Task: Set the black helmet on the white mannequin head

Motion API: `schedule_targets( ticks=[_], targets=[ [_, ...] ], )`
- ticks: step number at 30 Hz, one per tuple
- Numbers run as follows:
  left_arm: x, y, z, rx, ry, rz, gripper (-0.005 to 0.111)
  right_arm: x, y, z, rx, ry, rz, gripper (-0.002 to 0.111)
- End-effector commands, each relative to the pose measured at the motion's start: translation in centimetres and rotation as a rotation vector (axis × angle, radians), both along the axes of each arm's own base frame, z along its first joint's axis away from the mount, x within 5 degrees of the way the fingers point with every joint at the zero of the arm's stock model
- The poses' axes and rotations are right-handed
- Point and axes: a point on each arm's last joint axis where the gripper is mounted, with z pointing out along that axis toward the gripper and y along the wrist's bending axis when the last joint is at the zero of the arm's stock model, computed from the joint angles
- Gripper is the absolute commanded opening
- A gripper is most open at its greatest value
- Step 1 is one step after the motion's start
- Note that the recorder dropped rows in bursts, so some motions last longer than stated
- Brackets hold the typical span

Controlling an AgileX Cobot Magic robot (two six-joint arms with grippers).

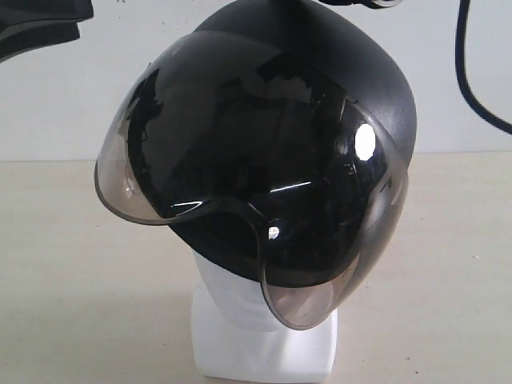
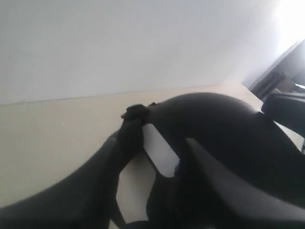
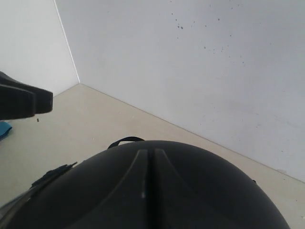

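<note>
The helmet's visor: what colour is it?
The visor is a smoky grey-brown and translucent; the exterior view shows it best.

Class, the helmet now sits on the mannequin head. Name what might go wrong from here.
1. The black helmet sits tilted on the white mannequin head, visor dipping to one side; released, it may slide off.
2. The right gripper rests against the shell; lifting away might drag the helmet or topple the head.

The visible gripper parts are matte black. A blocky arm segment [image 1: 36, 24] fills the exterior view's upper left corner, and a thick cable [image 1: 474, 72] curves down at the right. The left hand [image 2: 162, 129] has broad, smooth fingers [image 2: 126, 148].
</note>
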Motion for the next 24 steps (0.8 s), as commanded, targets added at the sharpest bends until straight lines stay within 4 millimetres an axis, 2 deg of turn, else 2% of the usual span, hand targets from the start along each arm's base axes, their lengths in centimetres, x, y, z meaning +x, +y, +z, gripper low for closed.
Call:
schedule_targets(
  ticks=[1, 8, 21, 24],
  targets=[
    [1.4, 0.1, -1.7, 0.009, 0.08, -0.051, 0.035, 0.0, 0.3, -1.8, -0.093, 0.094, 0.034, 0.0],
    [3.4, 0.2, -4.6, -0.024, 0.189, -0.103, 0.055, 0.0, 0.3, -1.8, -0.094, 0.093, 0.035, 0.0],
    [3.3, -0.7, -5.3, -0.05, 0.228, -0.203, 0.055, 0.0, 0.4, -1.7, -0.087, 0.082, 0.031, 0.0],
    [3.8, -0.8, -6.0, -0.054, 0.252, -0.206, 0.055, 0.0, 0.4, -1.7, -0.087, 0.082, 0.031, 0.0]
  ],
)
